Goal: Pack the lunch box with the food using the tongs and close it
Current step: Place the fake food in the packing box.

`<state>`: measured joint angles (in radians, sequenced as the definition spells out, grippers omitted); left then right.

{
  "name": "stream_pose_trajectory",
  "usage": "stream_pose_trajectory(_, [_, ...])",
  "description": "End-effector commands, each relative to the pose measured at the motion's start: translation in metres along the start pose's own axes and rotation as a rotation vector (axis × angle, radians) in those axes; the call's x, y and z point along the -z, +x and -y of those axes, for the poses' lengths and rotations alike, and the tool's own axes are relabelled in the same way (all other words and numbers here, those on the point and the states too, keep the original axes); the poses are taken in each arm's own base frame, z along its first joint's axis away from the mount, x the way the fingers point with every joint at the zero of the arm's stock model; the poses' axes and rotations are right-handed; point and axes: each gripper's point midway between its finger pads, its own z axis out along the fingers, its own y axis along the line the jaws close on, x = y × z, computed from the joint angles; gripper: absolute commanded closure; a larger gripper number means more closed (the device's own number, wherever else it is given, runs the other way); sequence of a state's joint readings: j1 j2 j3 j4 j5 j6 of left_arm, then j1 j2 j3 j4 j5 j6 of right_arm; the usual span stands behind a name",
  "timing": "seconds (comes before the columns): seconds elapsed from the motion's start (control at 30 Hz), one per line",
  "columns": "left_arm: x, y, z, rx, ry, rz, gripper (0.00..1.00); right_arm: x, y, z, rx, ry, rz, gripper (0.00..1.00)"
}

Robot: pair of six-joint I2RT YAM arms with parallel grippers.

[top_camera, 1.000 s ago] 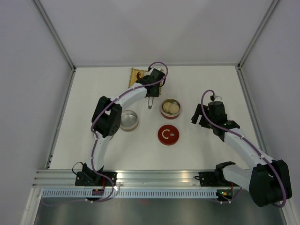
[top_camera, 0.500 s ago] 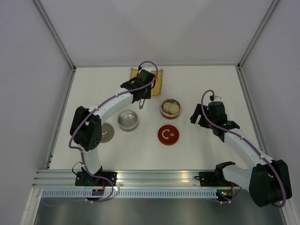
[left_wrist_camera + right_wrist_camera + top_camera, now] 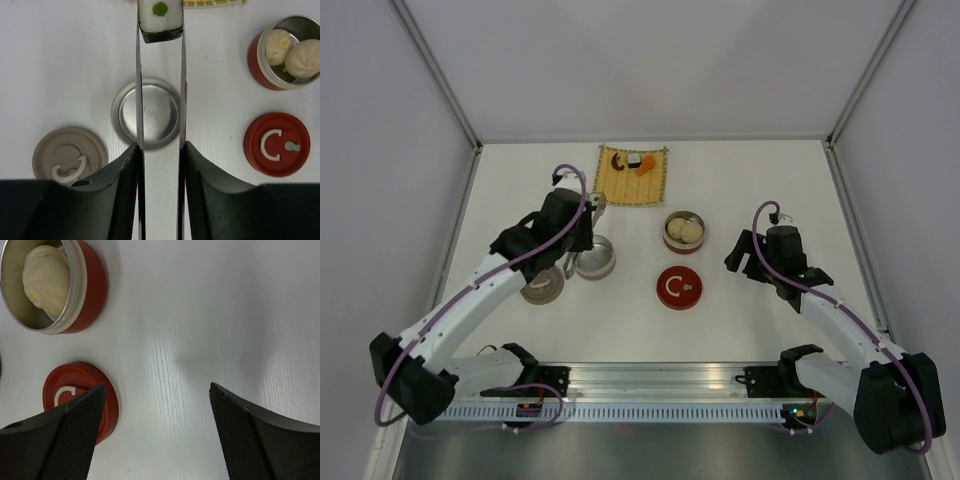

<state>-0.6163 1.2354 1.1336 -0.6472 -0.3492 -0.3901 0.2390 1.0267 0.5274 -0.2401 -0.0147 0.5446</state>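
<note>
Left gripper (image 3: 160, 150) clamps tongs (image 3: 139, 100) pinching a black-wrapped roll (image 3: 160, 20) just beyond silver tin (image 3: 145, 121) | grey lid (image 3: 70, 155) left of tin; red lid (image 3: 276, 144), red tin (image 3: 257, 65) with buns (image 3: 300, 52) right | right gripper (image 3: 156, 395) spread | mat (image 3: 212, 2) cut off at wrist-view edge.

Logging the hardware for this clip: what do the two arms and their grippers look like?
The left arm and right arm have white links with black joint housings, and a purple cable loops along each. The left gripper and right gripper have black wedge-shaped fingers; the right one's pads show a fine mesh texture.
</note>
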Motion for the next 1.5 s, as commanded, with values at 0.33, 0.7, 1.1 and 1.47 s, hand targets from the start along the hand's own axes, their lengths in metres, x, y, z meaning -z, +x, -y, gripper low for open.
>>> stream_pose_trajectory(0.33, [0.06, 0.088, -0.034, 0.141, 0.055, -0.111, 0.73, 0.009, 0.01, -0.001, -0.035, -0.031, -0.008, 0.1])
stream_pose_trajectory(0.7, [0.048, 0.111, -0.036, 0.153, 0.033, -0.166, 0.73, 0.019, 0.016, 0.004, -0.049, -0.019, -0.001, 0.1])
stream_pose_trajectory(1.1, [0.034, 0.1, -0.04, 0.126, -0.017, -0.129, 0.73, 0.019, 0.019, 0.005, -0.049, -0.02, -0.009, 0.1])
stream_pose_trajectory(1.47, [0.029, 0.095, -0.038, 0.079, -0.017, -0.129, 0.68, 0.014, 0.024, 0.009, -0.046, -0.01, -0.02, 0.1])
